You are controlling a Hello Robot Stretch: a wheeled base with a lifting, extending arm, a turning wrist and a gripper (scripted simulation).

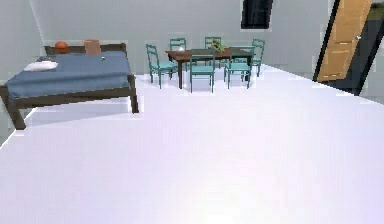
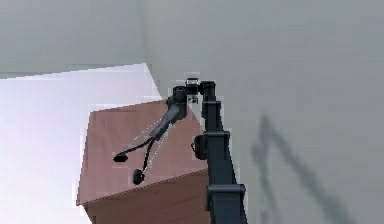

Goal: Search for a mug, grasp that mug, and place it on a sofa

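Now: jaws nr wooden cabinet (image 2: 105,135)

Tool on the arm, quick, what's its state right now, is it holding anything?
Tool: holds nothing, with only the bare brown tabletop behind its far end; it is open.

1. The arm (image 2: 218,150) rises from the arm side view's bottom edge, just right of the middle.
2. The hand (image 2: 129,167) slants toward the lower left.
3. It holds nothing.
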